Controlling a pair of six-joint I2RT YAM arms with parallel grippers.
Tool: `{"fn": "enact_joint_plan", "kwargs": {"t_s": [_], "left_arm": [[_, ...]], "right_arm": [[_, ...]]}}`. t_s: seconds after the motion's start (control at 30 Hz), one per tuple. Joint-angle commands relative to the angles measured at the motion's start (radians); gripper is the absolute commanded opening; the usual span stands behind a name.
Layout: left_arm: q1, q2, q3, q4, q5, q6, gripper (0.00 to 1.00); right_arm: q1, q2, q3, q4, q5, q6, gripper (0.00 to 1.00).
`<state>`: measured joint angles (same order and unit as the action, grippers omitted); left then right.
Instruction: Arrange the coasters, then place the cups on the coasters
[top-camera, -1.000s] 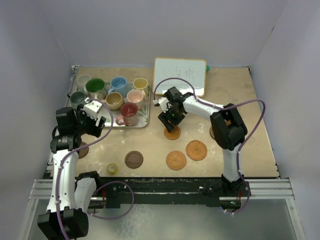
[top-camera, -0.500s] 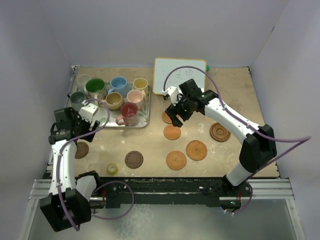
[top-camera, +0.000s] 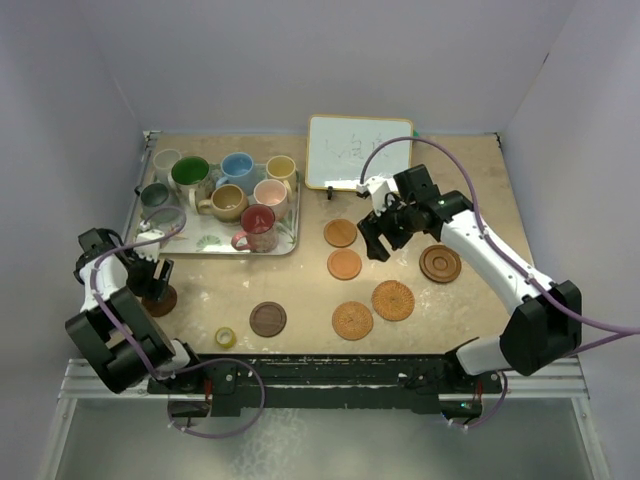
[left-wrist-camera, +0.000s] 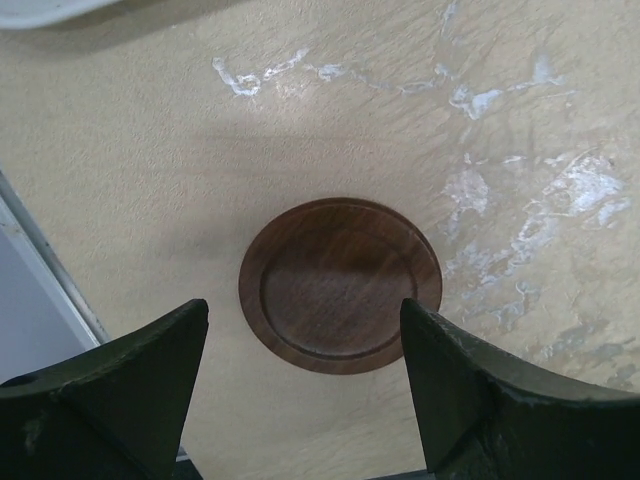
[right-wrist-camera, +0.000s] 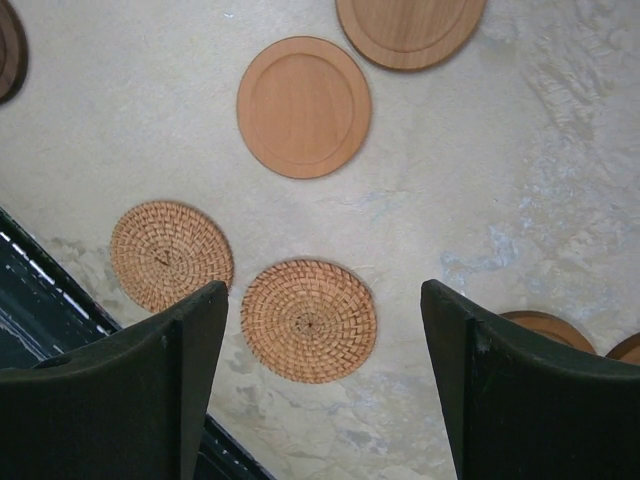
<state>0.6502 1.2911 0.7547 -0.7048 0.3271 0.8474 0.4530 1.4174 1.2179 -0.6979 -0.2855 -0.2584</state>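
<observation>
Several cups, among them a green-lined one (top-camera: 190, 172) and a red one (top-camera: 259, 222), stand on the leaf-patterned tray (top-camera: 215, 250). Coasters lie on the table: two smooth wood discs (top-camera: 340, 233) (top-camera: 345, 264), a ringed one (top-camera: 440, 264), two rattan ones (top-camera: 393, 300) (top-camera: 352, 320) and two dark ones (top-camera: 268, 319). My left gripper (left-wrist-camera: 303, 312) hangs open above a dark brown coaster (left-wrist-camera: 340, 285) at the table's left edge, with its fingers apart from it. My right gripper (right-wrist-camera: 322, 295) is open and empty, high over bare table right of the smooth wood discs.
A small yellow tape roll (top-camera: 226, 337) lies near the front edge, left of one dark coaster. A whiteboard (top-camera: 358, 152) stands at the back centre. The table's left edge (left-wrist-camera: 50, 270) runs close beside the left gripper.
My right gripper has lifted off the wood coaster and drawn back to the right, uncovering a second wood disc. My left arm has swung down and left to the dark brown coaster.
</observation>
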Motion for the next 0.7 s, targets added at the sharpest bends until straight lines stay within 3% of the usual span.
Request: {"fn": "enact_joint_plan", "kwargs": {"t_s": [0.0, 0.3, 0.67], "left_arm": [[0.009, 0.053, 0.017, 0.082, 0.037, 0.037, 0.73], [0.009, 0.157, -0.003, 0.157, -0.047, 0.028, 0.65], [0.011, 0.192, -0.036, 0.11, -0.053, 0.074, 0.51]], "right_arm": [[-0.03, -0.013, -0.001, -0.01, -0.064, -0.014, 0.8], [-0.045, -0.011, -0.01, -0.01, -0.072, -0.018, 0.8], [-0.053, -0.012, -0.015, -0.015, -0.085, -0.025, 0.8]]}}
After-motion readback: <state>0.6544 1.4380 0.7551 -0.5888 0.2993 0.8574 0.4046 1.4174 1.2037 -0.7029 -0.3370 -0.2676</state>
